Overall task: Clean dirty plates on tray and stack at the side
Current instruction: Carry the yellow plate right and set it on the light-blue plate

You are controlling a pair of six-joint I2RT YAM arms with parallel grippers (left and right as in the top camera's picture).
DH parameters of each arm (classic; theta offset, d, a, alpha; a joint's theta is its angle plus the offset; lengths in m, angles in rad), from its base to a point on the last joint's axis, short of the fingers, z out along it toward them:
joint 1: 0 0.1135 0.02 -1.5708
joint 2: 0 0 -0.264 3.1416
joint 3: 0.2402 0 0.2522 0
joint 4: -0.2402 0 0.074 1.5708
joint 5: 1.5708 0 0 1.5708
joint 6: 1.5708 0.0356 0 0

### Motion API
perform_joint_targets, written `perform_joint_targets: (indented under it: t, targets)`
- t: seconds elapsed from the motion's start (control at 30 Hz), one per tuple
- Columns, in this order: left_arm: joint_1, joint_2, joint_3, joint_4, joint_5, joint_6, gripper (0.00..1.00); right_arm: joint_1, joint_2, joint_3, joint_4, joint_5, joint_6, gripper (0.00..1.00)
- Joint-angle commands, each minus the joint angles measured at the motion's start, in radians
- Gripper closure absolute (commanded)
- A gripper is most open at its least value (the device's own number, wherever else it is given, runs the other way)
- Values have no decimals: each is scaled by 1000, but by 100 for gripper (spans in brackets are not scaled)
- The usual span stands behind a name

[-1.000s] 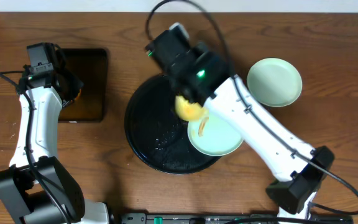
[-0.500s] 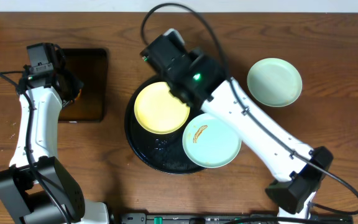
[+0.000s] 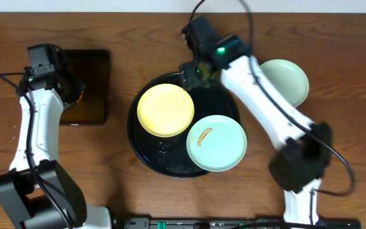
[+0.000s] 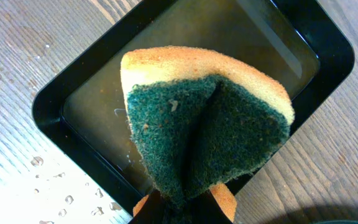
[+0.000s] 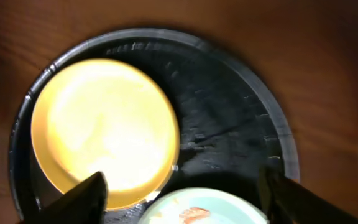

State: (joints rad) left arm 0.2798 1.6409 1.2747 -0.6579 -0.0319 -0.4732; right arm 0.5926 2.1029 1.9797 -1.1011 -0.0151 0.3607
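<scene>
The round black tray (image 3: 224,105) holds a pale yellow plate (image 3: 165,109) lying flat at its left. A pale blue plate (image 3: 216,142) with an orange smear overlaps the tray's near right rim. A third pale plate (image 3: 288,81) rests on the table at the right, partly behind my right arm. My right gripper (image 3: 200,69) hovers open over the tray's far rim; in the right wrist view its fingers (image 5: 86,196) stand wide above the yellow plate (image 5: 104,124) and smeared plate (image 5: 204,208), holding nothing. My left gripper (image 4: 185,199) is shut on a green-and-yellow sponge (image 4: 210,124).
A small rectangular black tray (image 3: 91,86) sits at the left, under the left gripper and sponge; water drops dot the wood beside it (image 4: 42,180). Cables run along the table's front edge.
The yellow plate, held tilted over the tray a second ago, now lies flat on it. My right gripper has opened and come down lower. The left arm has not moved.
</scene>
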Motion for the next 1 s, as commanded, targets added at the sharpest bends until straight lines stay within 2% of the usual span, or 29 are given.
perform_joint_targets:
  t: [0.0, 0.13, 0.3, 0.4, 0.47, 0.57, 0.67, 0.83, 0.97]
  targets:
    - [3, 8, -8, -3, -5, 10, 92, 16, 103, -23, 14, -102, 32, 13]
    - [3, 8, -8, -3, -4, 10, 92, 22, 198, -23, 21, -127, 54, 12]
    - [3, 8, -8, -3, -5, 10, 92, 16, 258, -23, 29, -151, 54, 45]
    - [3, 8, -8, -3, -4, 10, 92, 15, 267, -24, 36, -151, 54, 56]
    - [3, 8, -8, -3, -5, 10, 92, 17, 272, -24, 39, -151, 55, 68]
    - [3, 8, -8, -3, -4, 10, 93, 20, 273, -43, 55, -151, 55, 78]
    - [3, 8, -8, -3, -4, 10, 92, 21, 273, -62, 68, -151, 60, 97]
    - [3, 8, -8, -7, -4, 10, 92, 12, 272, -63, 80, -194, 65, 99]
    - [3, 8, -8, -7, -4, 10, 92, -28, 272, -63, 105, -321, 53, 99]
